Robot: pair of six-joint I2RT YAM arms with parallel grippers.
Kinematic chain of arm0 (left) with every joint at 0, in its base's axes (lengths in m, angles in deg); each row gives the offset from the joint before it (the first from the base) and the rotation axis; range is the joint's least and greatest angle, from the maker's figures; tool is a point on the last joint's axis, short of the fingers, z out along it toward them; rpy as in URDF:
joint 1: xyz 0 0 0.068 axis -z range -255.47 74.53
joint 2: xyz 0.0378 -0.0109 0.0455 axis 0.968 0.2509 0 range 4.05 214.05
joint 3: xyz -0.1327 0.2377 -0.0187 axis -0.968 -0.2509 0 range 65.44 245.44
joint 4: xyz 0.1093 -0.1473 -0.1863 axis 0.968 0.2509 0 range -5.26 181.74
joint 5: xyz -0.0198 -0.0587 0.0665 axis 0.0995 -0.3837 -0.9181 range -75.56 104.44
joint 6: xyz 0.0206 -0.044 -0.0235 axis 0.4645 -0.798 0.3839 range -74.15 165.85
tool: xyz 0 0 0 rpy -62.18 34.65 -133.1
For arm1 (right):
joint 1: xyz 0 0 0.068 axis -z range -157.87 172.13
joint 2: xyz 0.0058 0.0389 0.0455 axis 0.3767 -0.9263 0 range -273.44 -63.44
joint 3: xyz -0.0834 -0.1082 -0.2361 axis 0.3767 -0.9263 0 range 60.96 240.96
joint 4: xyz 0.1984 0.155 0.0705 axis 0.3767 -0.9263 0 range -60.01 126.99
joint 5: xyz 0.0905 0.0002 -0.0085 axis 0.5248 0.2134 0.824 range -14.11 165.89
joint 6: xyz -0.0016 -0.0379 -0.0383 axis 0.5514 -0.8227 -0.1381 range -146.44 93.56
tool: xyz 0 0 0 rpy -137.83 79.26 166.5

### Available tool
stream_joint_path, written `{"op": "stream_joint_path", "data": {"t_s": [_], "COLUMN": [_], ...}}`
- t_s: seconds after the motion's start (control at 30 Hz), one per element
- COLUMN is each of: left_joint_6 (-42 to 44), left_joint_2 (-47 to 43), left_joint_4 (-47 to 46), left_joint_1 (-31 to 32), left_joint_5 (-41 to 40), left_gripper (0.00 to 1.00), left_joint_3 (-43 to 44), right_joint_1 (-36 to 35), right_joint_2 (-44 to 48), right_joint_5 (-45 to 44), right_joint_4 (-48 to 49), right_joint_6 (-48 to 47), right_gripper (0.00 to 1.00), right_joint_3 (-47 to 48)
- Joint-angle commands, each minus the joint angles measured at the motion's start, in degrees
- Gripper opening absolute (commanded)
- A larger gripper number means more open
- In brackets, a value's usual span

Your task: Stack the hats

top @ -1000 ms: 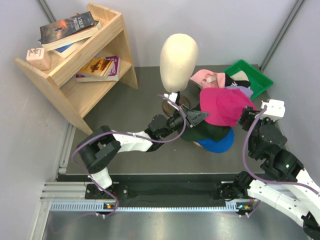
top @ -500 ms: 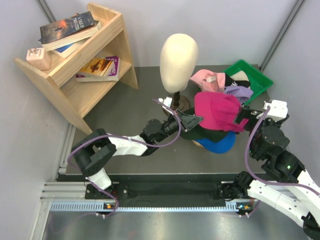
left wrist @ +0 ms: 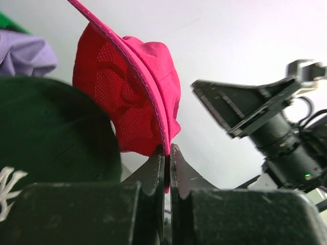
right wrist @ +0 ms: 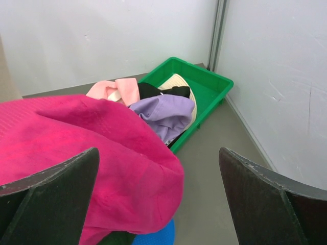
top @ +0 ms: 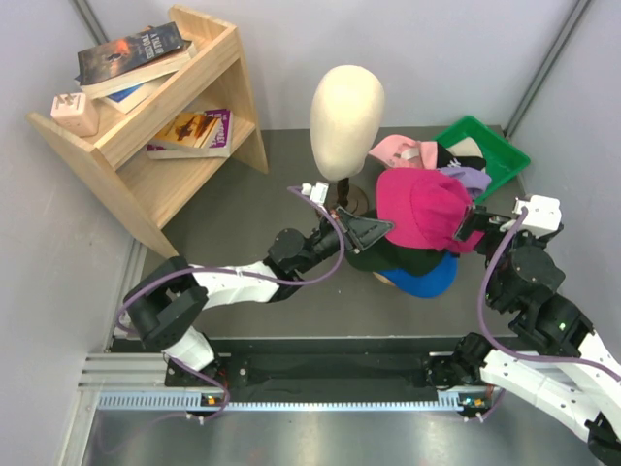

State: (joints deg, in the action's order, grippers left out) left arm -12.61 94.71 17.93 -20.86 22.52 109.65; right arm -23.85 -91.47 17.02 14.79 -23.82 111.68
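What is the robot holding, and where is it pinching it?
The left pincer pinches the magenta cap by its edge. The right pincer is open, holding nothing.

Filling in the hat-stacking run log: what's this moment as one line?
left gripper: shut on magenta cap brim | right gripper: open beside it | magenta cap above black cap, blue cap underneath

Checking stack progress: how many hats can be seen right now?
7: magenta cap pinched in the left claw above the dark logo cap and blue cap; pink cap, black cap, lavender cap and cream hat at the green tray. Others may be hidden.
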Motion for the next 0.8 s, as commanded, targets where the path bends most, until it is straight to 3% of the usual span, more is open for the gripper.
{"op": "stream_joint_path", "data": {"t_s": [0.0,0.27,0.5,0.77], "left_joint_6": [0.10,-1.67,1.24,-1.04], "left_joint_2": [-3.03,-3.64,-8.65,-11.02], "left_joint_4": [-7.18,-9.57,-5.53,-5.27], "left_joint_1": [-0.47,-1.52,-2.23,-3.11], "left_joint_5": [-1.31,-2.36,-6.75,-12.73], "left_gripper": [0.00,0.00,0.00,0.00], "left_joint_3": [-1.84,-6.23,-10.98,-16.25], "right_joint_1": [-0.34,-0.34,-0.34,-0.25], "right_joint_2": [0.52,1.40,2.02,1.84], "right_joint_5": [-0.10,-0.10,-0.02,0.07], "right_joint_4": [2.07,1.81,2.24,2.33], "right_joint_6": [0.02,-0.06,-0.06,0.11], "right_gripper": [1.00,1.00,0.99,1.00], "right_joint_3": [0.35,0.26,-0.18,-0.27]}}
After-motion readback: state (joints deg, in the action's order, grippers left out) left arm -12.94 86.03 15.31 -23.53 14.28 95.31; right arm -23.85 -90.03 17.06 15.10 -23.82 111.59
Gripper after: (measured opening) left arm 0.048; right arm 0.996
